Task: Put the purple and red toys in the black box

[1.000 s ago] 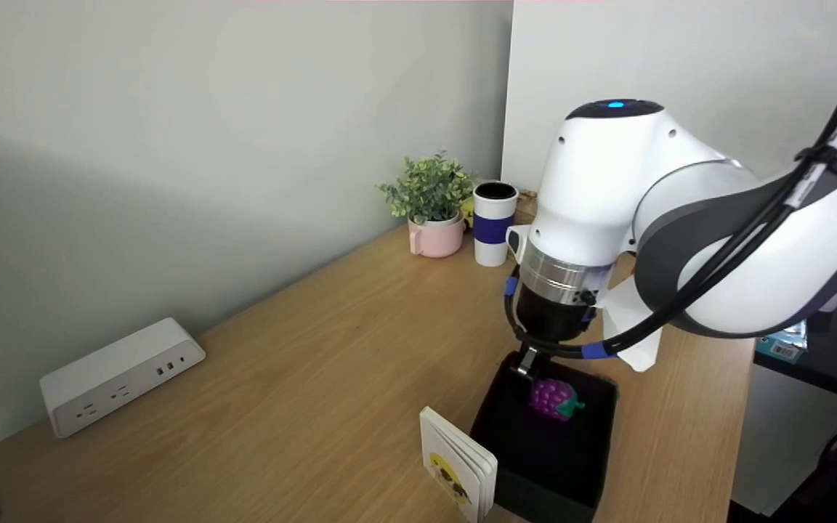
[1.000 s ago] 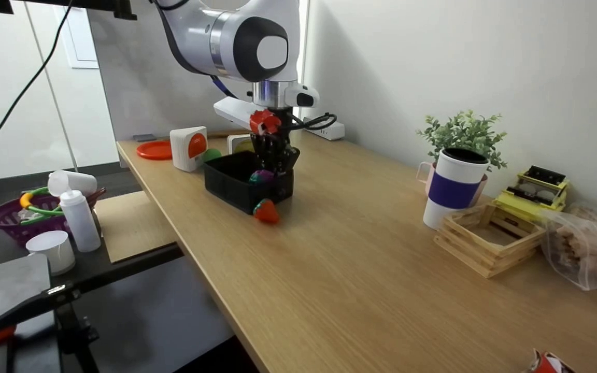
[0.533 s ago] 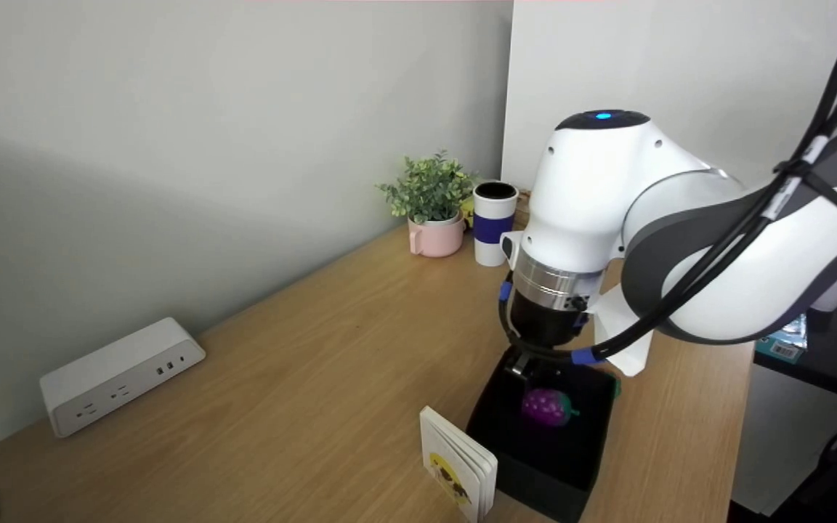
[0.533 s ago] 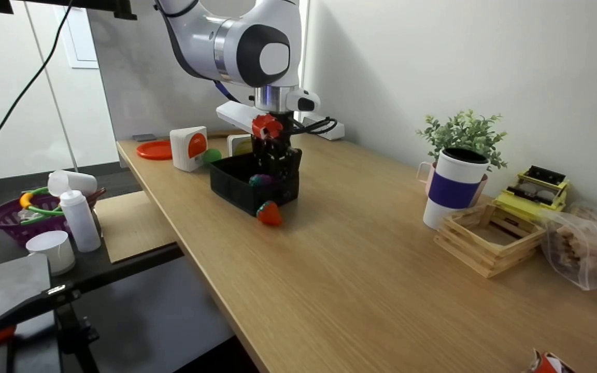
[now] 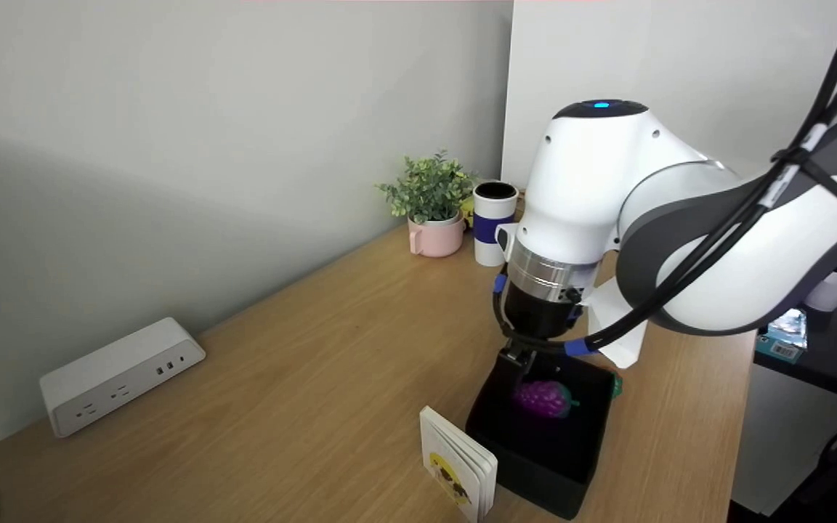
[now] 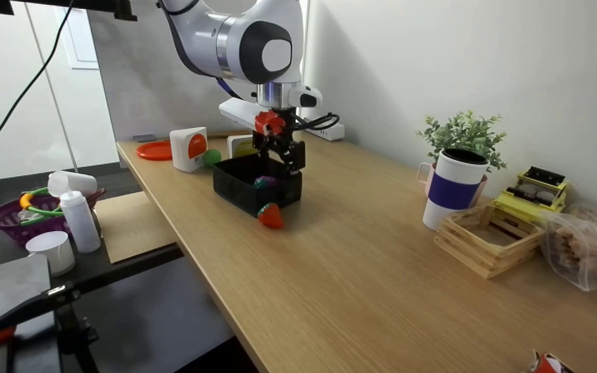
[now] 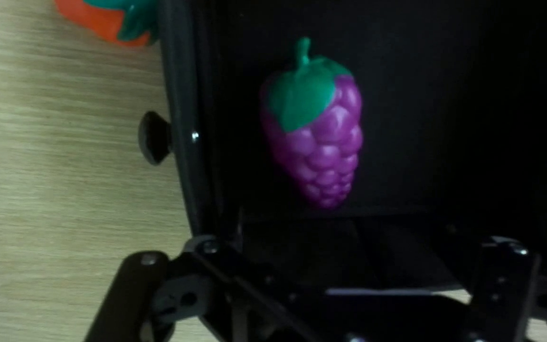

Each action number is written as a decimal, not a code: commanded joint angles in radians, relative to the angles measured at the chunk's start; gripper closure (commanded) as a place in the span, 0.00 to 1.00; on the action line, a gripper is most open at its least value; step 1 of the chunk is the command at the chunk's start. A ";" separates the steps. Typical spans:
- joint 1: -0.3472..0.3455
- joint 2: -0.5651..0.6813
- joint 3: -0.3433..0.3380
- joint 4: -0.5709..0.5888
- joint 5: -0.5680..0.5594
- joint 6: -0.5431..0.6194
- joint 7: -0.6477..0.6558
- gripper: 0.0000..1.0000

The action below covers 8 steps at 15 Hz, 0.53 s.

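Now hanging the gripper (image 7: 356, 247) over the black box (image 6: 233, 191) near a corner, with its fingers (image 7: 508, 273) spread wide apart. Down inside the box, on the floor, can see the purple toy grapes (image 7: 318, 137) with a green leaf cap and a stem, lying clear of the fingers. Out on the wooden table (image 6: 340, 259), just past the wall of the box, can see the red toy strawberry (image 6: 270, 216) with its green leaves; cannot tell if touching that wall. Can spot a small dark knob (image 7: 154, 138) on the outside of the same wall in the wrist view. In an exterior view, can find a white board book (image 5: 456, 465) standing near the box, and further away a white power strip (image 5: 124, 374), a leafy plant (image 5: 426, 185) in a pink mug (image 5: 437, 238), and a tall white cup (image 5: 489, 225) with a purple band. In an exterior view, can also see a wooden crate (image 6: 464, 248) and a clear plastic bag (image 6: 586, 254).
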 commanded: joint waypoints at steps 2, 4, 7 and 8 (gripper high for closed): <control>0.010 -0.029 -0.008 0.001 -0.002 -0.021 -0.007 0.00; 0.016 -0.047 -0.013 -0.011 -0.008 -0.018 0.003 0.00; 0.024 -0.083 -0.024 -0.038 -0.019 -0.009 0.022 0.00; 0.026 -0.099 -0.029 -0.050 -0.023 -0.008 0.028 0.00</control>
